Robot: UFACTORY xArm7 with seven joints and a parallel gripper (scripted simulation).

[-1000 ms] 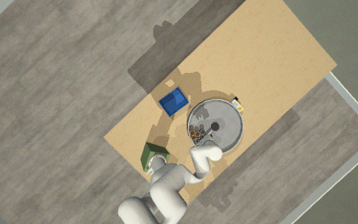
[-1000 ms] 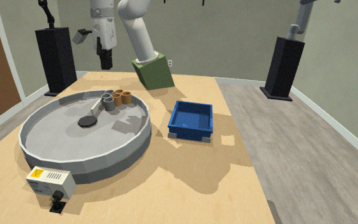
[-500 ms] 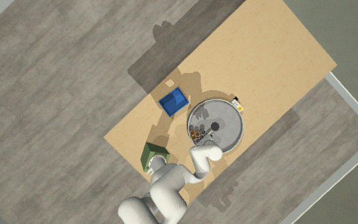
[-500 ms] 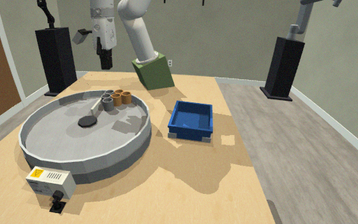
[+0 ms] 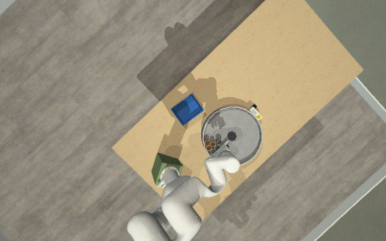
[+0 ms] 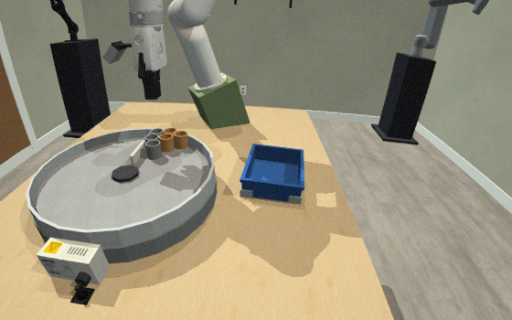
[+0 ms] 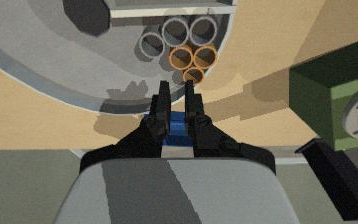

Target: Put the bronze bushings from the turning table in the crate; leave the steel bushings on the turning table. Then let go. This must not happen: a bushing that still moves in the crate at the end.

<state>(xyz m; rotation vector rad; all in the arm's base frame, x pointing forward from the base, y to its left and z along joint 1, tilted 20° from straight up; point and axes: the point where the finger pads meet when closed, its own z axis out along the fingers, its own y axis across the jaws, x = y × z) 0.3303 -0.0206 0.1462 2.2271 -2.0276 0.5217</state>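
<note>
- While the white arm (image 6: pixel 196 41) rises from a green block (image 6: pixel 220 107) at the far edge of the tabletop (image 6: pixel 264 256), its last link hangs straight down in the upper left of the exterior view, well above the turning table (image 6: pixel 122 224).
- From the top view, the arm bends out from the lower middle of the frame, and its wrist covers the lower left rim of the turning table.
- Pointing down, the tool (image 7: pixel 178 90) has its two dark fingers drawn close, with a narrow gap between them; nothing is held there.
- In the wrist view, the fingertips sit in the middle of the frame, just below the cluster of bushings and over the rim of the turning table.
- Three bronze bushings (image 7: pixel 192 58) stand upright and touch one another near the rim, in the upper middle of the wrist view.
- Three steel bushings (image 7: pixel 176 31) stand upright just above them in that view, packed against the bronze ones and beside a pale bar (image 6: pixel 137 152) that runs toward the dark hub (image 6: pixel 124 174).
- To the right of the turning table in the exterior view, the blue crate (image 6: pixel 273 188) rests on the tabletop, apart from the disc.
- At the lower left of the exterior view, a small grey box (image 6: pixel 73 261) with a yellow label sits against the turning table's wall.
</note>
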